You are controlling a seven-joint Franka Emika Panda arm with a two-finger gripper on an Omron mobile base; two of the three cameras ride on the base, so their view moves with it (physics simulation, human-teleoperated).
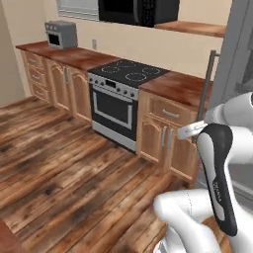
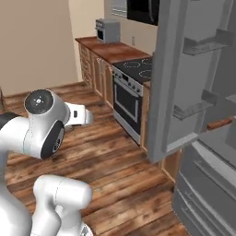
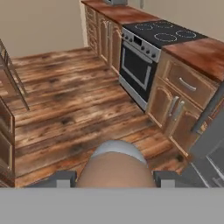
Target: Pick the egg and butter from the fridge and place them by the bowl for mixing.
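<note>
Egg (image 3: 114, 168) tan-brown, rounded, smooth, clamped between claw (image 3: 114, 178) tips.

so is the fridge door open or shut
Open: the fridge door is swung out, showing its inner shelves and the drawers below.

We see a glossy white arm (image 1: 197, 217) of rounded, tube-like segments, with a long dark grey, almost black panel (image 1: 221, 183) running down one link, edged in white and bearing small pale lettering. A round dark grey cap (image 2: 38, 102) with a pale centre dot covers one joint.
</note>
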